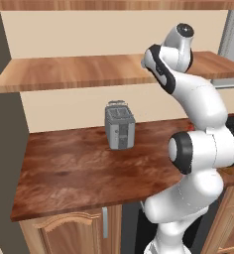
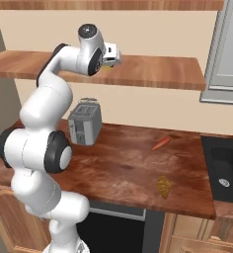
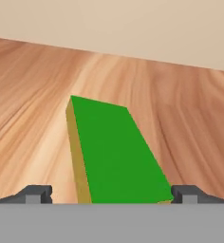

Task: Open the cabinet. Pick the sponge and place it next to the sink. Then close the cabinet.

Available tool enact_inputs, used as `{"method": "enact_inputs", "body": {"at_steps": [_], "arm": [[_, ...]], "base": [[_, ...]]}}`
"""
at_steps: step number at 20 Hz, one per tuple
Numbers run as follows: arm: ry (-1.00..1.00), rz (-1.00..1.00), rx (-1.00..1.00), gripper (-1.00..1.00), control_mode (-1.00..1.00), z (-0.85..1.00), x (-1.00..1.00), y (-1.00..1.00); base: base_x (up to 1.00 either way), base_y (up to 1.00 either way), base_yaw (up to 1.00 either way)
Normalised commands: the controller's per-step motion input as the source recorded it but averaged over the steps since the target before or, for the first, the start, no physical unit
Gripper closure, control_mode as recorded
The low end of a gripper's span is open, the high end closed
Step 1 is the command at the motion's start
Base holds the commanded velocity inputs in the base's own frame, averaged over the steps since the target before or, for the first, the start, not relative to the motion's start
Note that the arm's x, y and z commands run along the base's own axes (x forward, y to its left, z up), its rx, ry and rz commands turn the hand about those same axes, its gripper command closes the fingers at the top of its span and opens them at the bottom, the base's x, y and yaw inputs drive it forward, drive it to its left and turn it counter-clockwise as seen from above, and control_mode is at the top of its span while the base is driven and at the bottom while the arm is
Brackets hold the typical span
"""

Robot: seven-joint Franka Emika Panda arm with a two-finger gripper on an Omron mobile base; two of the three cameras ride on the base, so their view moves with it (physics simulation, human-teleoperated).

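Flat green-topped sponge (image 3: 116, 152) — grained wood cabinet (image 3: 180, 118) shelf.

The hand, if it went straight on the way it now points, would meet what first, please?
Most likely the sponge, lying flat on the wooden shelf directly ahead between the open fingers of the hand; how far off is unclear.

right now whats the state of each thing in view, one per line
cabinet: open, its wood shelf exposed
sponge: lying flat on the cabinet shelf, green side up, not gripped
gripper: open, a fingertip on either side of the sponge's near end
toaster: upright on the counter, slots empty
carrot: lying on the counter
sink: empty as far as shown
lower cabinet door: shut
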Motion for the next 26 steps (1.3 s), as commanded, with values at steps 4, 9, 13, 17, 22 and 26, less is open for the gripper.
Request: {"method": "enact_inputs", "body": {"at_steps": [4, 9, 13, 17, 22, 26], "arm": [[0.0, -0.09, 0.0, -1.0, -1.0, 0.0, 0.26, -0.07], [0.0, -0.11, 0.0, -1.0, -1.0, 0.05, 0.08, -0.15], [0.01, -0.11, 0.0, -1.0, -1.0, -0.01, 0.18, -0.07], [0.04, -0.09, 0.0, 1.0, -1.0, -0.16, 0.18, 0.0], [0.02, -0.06, 0.0, 1.0, -1.0, -0.07, 0.08, 0.0], [0.0, 0.0, 0.0, 1.0, -1.0, 0.0, 0.0, 0.0]], "base": [[0.0, 0.0, 0.0], [0.0, 0.0, 0.0], [0.0, 0.0, 0.0], [0.0, 0.0, 0.0], [0.0, 0.0, 0.0], [0.0, 0.0, 0.0]]}}
